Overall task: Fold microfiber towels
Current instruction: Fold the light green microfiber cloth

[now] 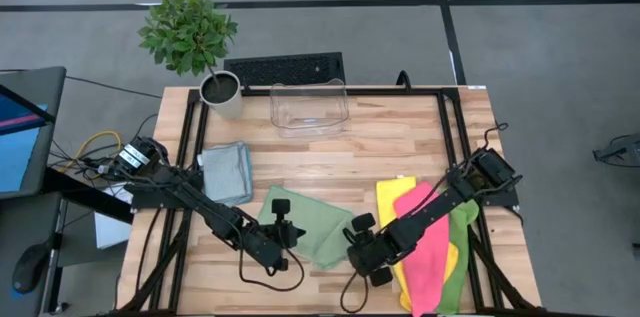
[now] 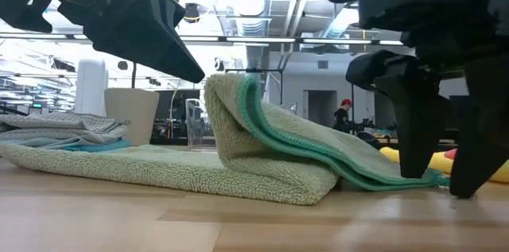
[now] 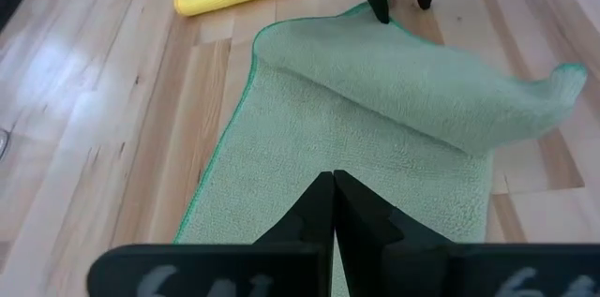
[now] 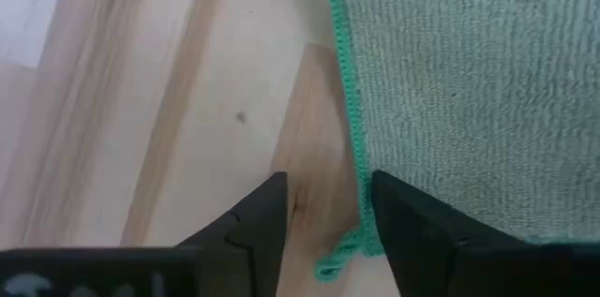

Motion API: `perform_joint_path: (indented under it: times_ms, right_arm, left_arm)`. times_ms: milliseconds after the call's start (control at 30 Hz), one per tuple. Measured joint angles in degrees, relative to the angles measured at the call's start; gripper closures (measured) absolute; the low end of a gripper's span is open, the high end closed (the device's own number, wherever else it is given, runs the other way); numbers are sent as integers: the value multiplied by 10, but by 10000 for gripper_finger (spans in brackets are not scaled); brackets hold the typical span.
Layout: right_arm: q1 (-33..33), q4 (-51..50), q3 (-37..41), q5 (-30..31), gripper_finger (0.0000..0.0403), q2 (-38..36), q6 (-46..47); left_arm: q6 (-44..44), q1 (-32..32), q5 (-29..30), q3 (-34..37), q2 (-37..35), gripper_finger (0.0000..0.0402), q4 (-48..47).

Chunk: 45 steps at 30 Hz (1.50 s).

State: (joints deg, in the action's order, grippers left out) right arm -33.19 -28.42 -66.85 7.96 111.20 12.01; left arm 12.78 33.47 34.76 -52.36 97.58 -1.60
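Observation:
A pale green microfiber towel (image 1: 312,229) with a teal stitched edge lies on the wooden table, with one part folded loosely over itself (image 3: 422,81). My left gripper (image 3: 333,185) hovers shut above the towel's flat part. My right gripper (image 4: 323,199) points down, open, at the towel's corner (image 4: 336,261) nearest the table's right edge. One of its fingers is over bare wood and the other over the cloth's edge. Yellow, pink and lime green towels (image 1: 430,242) lie under the right arm. My right gripper comes from above with its open fingers either side of the green towel's stitched edge (image 4: 354,147) by the corner, which lies flat on the table. Whether the finger (image 4: 412,231) over the cloth touches it, I cannot tell.
Folded light blue and grey towels (image 1: 226,172) lie at the left. A clear plastic bin (image 1: 310,109) and a potted plant (image 1: 220,92) stand at the far edge, with a keyboard (image 1: 285,67) behind them. Bare wood lies between the bin and the green towel.

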Motion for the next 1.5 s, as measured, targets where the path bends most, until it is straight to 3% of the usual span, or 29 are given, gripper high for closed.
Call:
perform_joint_path:
  times_ms: [433,767,1200,1500]
  right_arm:
    - [24,1,0,-1,390,1,-2]
    - [26,-99,-88,38,396,5,-78]
    - [98,-36,-99,41,390,5,-150]
    - [132,-9,-99,59,354,4,-180]
  left_arm:
    - [1,0,0,0,0,401,-11]
    - [3,0,0,0,0,401,-21]
    - [3,0,0,0,0,401,-22]
    - [3,0,1,0,0,401,-31]
